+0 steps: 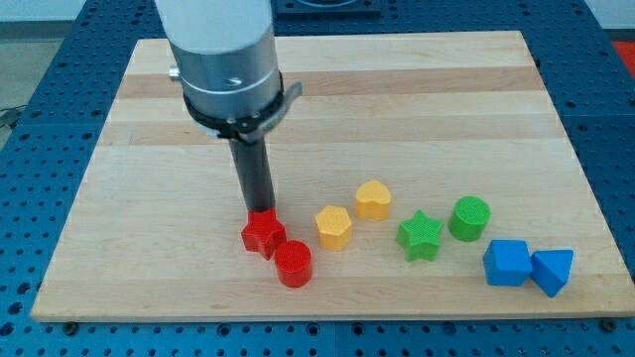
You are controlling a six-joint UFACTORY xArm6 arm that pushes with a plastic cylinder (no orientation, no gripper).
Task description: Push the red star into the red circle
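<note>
The red star lies on the wooden board at the view's lower middle left. The red circle sits just below and right of it, touching it. My tip stands at the star's top edge, in contact with it, with the dark rod rising to the silver arm body above.
To the right lie a yellow hexagon, a yellow heart, a green star, a green circle, a blue cube and a blue triangle. The board's bottom edge runs close below the red circle.
</note>
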